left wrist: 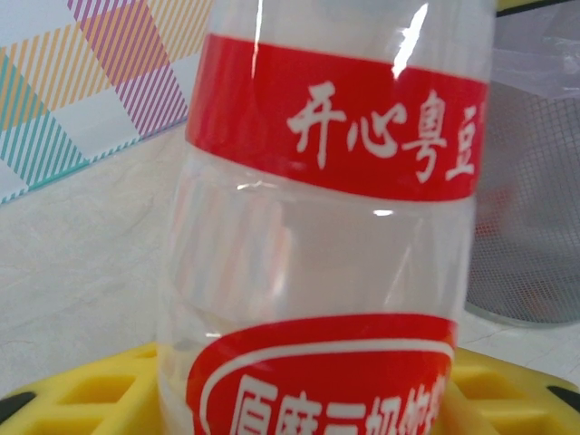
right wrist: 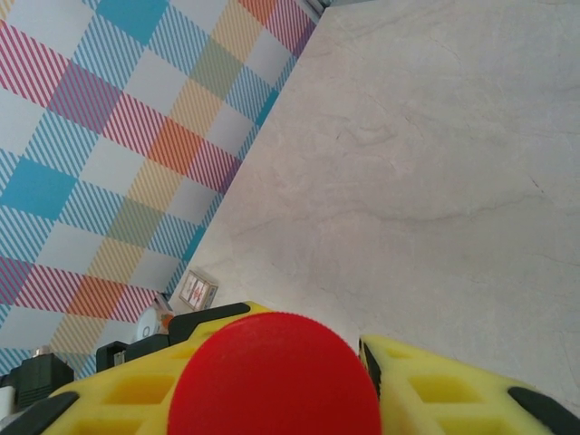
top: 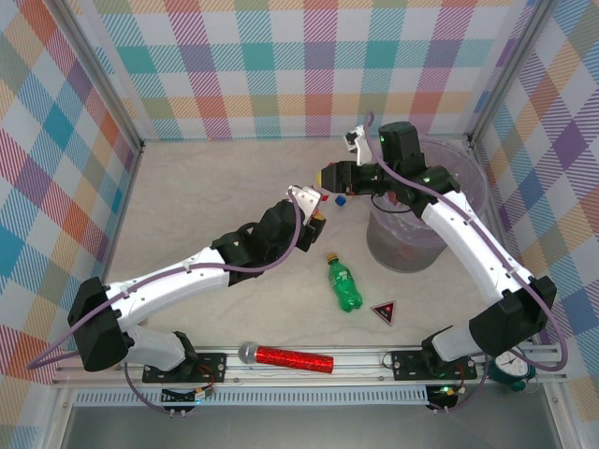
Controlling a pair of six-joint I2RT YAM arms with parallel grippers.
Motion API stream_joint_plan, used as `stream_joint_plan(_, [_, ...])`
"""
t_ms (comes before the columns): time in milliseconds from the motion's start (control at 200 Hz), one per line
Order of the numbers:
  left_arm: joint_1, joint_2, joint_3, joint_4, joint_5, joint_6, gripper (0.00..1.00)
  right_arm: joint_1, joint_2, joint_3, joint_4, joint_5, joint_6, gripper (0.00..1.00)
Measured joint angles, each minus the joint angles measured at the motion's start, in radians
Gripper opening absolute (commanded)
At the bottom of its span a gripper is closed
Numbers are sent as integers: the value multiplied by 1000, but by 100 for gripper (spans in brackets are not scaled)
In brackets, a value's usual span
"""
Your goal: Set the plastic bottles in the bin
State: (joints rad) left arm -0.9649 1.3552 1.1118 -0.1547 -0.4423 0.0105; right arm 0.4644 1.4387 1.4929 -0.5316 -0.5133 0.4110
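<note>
Left end effector (left wrist: 304,403) grasps red-label bottle (left wrist: 326,254) — right end effector (right wrist: 290,408) clenched on red cap (right wrist: 272,362) above worktop (right wrist: 435,163) — bin (left wrist: 535,208) near.

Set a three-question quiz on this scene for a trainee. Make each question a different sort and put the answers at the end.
1. True or false: the clear plastic bottle between the left arm's yellow fingers carries a blue label.
2. How is the green plastic bottle placed? A: lying on the pale table. B: standing upright. C: lifted in the air.
3. What sits between the right arm's yellow fingers?
Key: 1 false, the label is red. 2 A. 3 a round red plastic cap.
</note>
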Motion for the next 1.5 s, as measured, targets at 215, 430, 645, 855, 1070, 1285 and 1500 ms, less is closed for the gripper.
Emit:
stream_joint_plan(215, [0,2,0,3,6,-13,96,1,0,14,-16,56,-3,37])
stream_joint_plan(430, [0,1,0,3,8,-18,100,-19,0,78,-36,106,-26,37])
stream_joint_plan(645, [0,-26,-27,-5,43,-47,100,-184,0,261,-110,143,-82,36])
stream_joint_plan(855, [0,-30,-42,-26,91,-75,100,-493,-32,400,-179,152,-105,36])
stream_joint_plan(1070, [6,45,-38,-28,108,-86,98,-724,-69,402,-235,146,-106,37])
stream_joint_plan(1285, [36,124,-19,-28,120,-105,96,-745,-63,371,-274,119,-121,36])
stream_joint_plan(1500, [91,200,11,-19,141,-124,93,-745,-19,281,-267,21,-104,36])
